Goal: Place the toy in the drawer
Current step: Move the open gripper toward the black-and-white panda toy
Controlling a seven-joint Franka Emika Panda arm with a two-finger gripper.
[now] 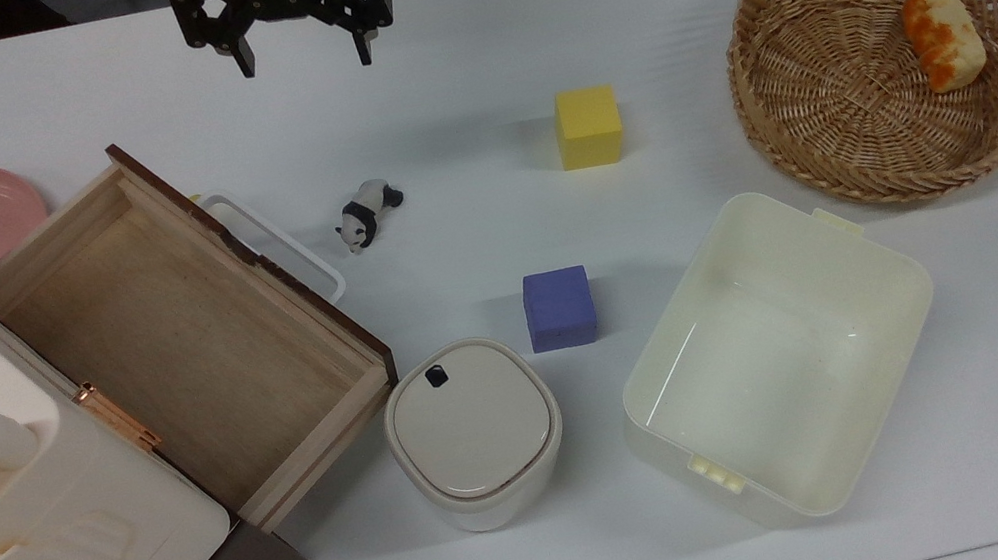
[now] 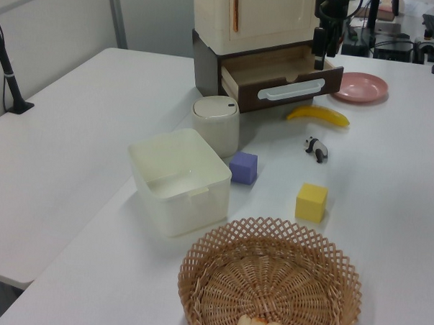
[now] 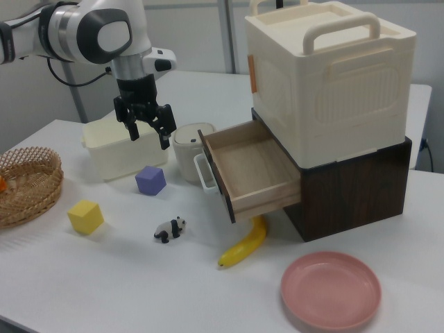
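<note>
Top view: the gripper (image 1: 304,54) hangs at the far edge of the white table (image 1: 461,53), its two black fingers spread wide with nothing between them. The toy (image 1: 366,214), a small black-and-white panda, stands on the table nearer than the gripper, just to the top view's right of the drawer's (image 1: 194,336) white loop handle. The drawer is pulled out and its light-wood floor is bare. A yellow cube (image 1: 589,126) sits to the top view's right of the toy, and a purple cube (image 1: 559,308) lies nearer, beside a lidded cream canister (image 1: 474,431) and a cream tub (image 1: 775,355). A wicker basket (image 1: 888,58) at the far right holds a piece of bread (image 1: 943,37).

The right view shows what the drawer hides from above: a banana (image 3: 244,244) lying on the table under the drawer's outer end, close to the toy (image 3: 170,229). It also shows the whole pink plate (image 3: 331,289), and the gripper (image 3: 147,128) held well above the table. In the left view the banana (image 2: 318,115) lies between the drawer front and the toy (image 2: 316,147).
</note>
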